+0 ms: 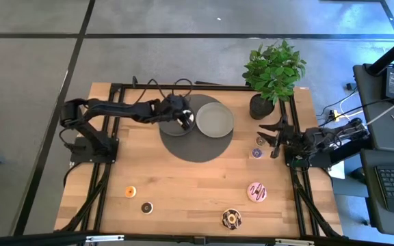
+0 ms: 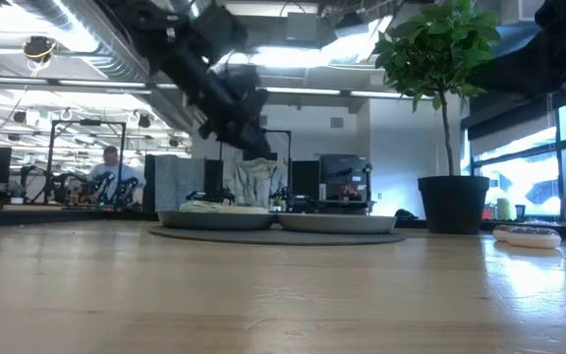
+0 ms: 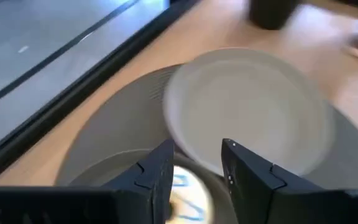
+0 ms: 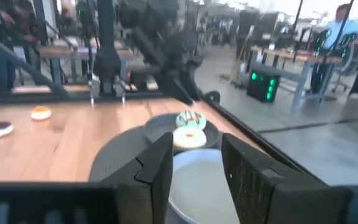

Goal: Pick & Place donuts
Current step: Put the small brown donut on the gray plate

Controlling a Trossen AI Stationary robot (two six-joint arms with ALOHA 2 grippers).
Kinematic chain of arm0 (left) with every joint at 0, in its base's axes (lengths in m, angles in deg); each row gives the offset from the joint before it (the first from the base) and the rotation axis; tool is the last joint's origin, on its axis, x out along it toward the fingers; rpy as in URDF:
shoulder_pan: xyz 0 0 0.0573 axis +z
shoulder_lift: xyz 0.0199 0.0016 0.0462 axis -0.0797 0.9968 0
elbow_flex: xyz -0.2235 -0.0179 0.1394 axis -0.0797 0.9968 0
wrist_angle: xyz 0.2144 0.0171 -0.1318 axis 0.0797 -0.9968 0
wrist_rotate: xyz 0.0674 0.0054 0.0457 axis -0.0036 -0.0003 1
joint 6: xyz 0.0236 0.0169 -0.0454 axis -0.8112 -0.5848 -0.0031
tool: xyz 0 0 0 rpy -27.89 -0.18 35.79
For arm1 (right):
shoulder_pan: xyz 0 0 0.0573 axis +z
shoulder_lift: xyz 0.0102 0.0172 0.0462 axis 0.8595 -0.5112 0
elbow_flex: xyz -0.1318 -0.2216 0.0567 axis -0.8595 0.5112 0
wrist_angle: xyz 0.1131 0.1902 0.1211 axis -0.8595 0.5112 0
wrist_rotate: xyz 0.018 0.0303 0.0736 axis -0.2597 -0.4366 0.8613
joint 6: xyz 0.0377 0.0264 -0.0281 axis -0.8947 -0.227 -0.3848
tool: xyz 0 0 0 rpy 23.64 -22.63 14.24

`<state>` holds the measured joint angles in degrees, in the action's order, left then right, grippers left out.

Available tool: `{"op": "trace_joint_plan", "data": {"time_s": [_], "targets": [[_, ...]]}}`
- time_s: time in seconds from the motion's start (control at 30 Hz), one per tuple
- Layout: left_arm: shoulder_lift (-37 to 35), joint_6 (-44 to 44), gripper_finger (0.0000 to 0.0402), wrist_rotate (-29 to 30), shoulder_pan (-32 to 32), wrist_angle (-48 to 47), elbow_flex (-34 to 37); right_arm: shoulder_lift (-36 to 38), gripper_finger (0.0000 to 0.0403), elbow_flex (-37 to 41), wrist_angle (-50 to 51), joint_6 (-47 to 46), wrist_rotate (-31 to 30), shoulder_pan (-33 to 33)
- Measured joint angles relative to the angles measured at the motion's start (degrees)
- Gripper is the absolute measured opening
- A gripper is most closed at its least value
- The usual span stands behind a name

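While the left gripper [image 1: 185, 117] hangs with its fingers apart over the dark plate [image 4: 211, 129], 2 donuts lie side by side there: the white-green donut [image 4: 189, 118] next to the cream donut [image 4: 189, 138]. The empty grey plate [image 1: 215, 119] sits just beside. Rightward, the pink donut [image 1: 257, 192] lies near the front, and the right gripper [image 1: 276, 139] waits with parted fingers at the table's right edge.

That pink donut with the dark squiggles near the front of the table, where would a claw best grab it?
The pink donut lies flat on the bare wood of the table, nothing touching it. Probably best from straight above: one finger in the centre hole, one outside, pinching the ring, or both fingers spanning its whole width. The right claw is the nearer one.
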<state>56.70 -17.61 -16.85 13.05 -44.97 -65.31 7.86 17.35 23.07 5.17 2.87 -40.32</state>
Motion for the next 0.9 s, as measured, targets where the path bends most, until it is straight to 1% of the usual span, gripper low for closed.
{"op": "trace_joint_plan", "data": {"time_s": [0.13,0.23,0.3,0.37,0.43,0.5,0.6,0.73,0.83,0.9], "targets": [[-1.07,-1.48,0.0132,-0.17,-3.08,1.81,0.0,-9.13,0.0139,-5.89,7.13,-5.98,-1.84,-0.02],[-2.15,-0.66,0.0134,0.29,-4.84,2.87,0.0,-17.89,0.0139,-10.97,14.92,-13.08,-5.72,-0.02],[-3.15,-0.63,0.0134,1.03,-5.75,2.79,0.0,-23.97,0.0139,-15.02,22.16,-20.9,-6.57,-0.07],[-3.88,-0.55,0.0132,1.23,-6.29,2.61,0.0,-29.53,0.0139,-18.84,30.86,-30.77,-6.07,-0.65],[-4.37,-0.48,0.013,1.33,-6.68,2.22,0.0,-34.55,0.0139,-22.16,38.74,-40.55,-4.06,-1.51],[-4.51,-0.48,0.0129,1.23,-7.14,2.51,0.0,-38.93,0.0139,-24.22,44.35,-48.37,-1.84,-2.57],[-4.47,-0.68,0.0131,1.07,-7.57,2.61,0.0,-43.71,0.0139,-24.92,46.02,-54.18,2.0,-3.87],[-4.47,-0.12,0.0134,1.01,-7.48,1.5,0.0,-48.84,0.0139,-24.92,44.76,-55.43,6.19,-4.52],[-4.76,0.02,0.0133,0.98,-7.38,2.19,0.0,-52.15,0.0139,-24.9,44.85,-59.9,10.25,-5.42],[-4.76,0.11,0.0131,0.96,-7.36,2.49,0.0,-53.73,0.0139,-24.37,45.03,-62.79,11.04,-6.35]]}}
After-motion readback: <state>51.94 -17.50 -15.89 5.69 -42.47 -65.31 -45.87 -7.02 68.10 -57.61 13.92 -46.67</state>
